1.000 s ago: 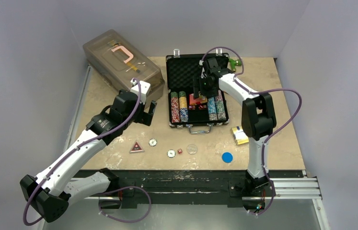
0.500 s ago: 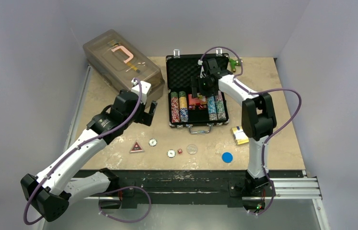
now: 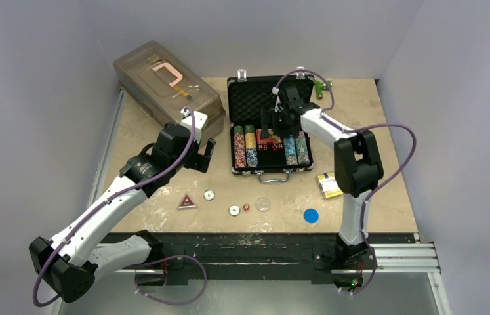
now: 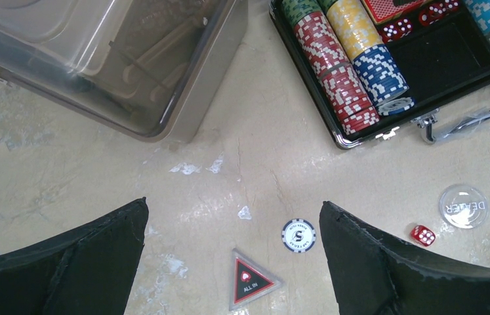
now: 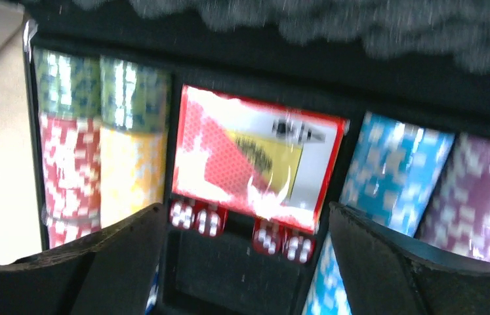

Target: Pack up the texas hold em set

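Observation:
The small black case (image 3: 255, 98) lies open at the back of the table, with rows of coloured chips (image 3: 245, 146) in it. A red card deck (image 5: 255, 161) lies in its middle slot, with red dice (image 5: 193, 216) along the deck's near edge. My right gripper (image 3: 269, 125) hovers over this slot, open and empty (image 5: 245, 210). My left gripper (image 3: 203, 154) hangs open above the bare table left of the case, nothing between its fingers (image 4: 232, 210). Loose on the table are an "ALL IN" triangle (image 4: 250, 279), two chips (image 3: 209, 195) (image 3: 234, 210), a red die (image 3: 245, 207), a clear dealer disc (image 3: 263, 204), a blue disc (image 3: 311, 215) and a second deck (image 3: 326, 185).
A large translucent grey-brown box (image 3: 163, 82) stands at the back left, close to my left gripper. A small green object (image 3: 323, 85) lies behind the case's right corner. Walls enclose the table on three sides.
My right gripper has opened wider and drawn back a little from the red deck, which stays in the case. The left arm has barely moved.

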Controlling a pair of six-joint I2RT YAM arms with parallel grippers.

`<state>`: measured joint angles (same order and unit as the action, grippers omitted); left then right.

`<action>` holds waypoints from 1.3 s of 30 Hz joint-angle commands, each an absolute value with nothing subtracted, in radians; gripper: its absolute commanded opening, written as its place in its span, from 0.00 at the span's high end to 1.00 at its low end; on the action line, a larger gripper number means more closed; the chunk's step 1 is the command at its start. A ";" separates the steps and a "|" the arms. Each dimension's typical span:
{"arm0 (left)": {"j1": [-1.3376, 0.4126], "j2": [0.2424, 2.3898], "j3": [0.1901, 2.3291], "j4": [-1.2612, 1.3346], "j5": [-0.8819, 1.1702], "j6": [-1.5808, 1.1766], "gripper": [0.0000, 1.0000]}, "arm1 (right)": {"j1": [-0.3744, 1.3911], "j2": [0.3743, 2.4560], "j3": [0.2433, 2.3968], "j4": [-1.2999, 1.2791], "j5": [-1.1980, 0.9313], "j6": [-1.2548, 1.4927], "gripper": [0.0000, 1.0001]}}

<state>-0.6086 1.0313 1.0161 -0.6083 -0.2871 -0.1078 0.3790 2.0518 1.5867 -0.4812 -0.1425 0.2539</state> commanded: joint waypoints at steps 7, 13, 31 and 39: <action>-0.609 1.006 1.044 -0.615 -0.256 -0.099 0.01 | 0.389 1.422 1.127 -0.575 0.253 0.504 0.01; -0.615 0.983 1.048 -0.621 -0.233 -0.110 0.01 | 0.184 1.108 0.832 -0.739 0.340 0.839 0.01; -0.683 0.946 1.049 -0.638 -0.256 -0.101 0.01 | -0.115 1.333 0.741 -0.441 -0.029 0.484 0.01; -0.684 0.942 1.052 -0.637 -0.246 -0.098 0.01 | -0.049 1.352 0.666 -0.426 -0.206 0.485 0.01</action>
<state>-0.6777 0.9607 1.0164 -0.6533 -0.2413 -0.1104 -0.1009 1.3800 0.7033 -0.4576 -0.0929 0.4931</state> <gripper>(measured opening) 0.990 0.987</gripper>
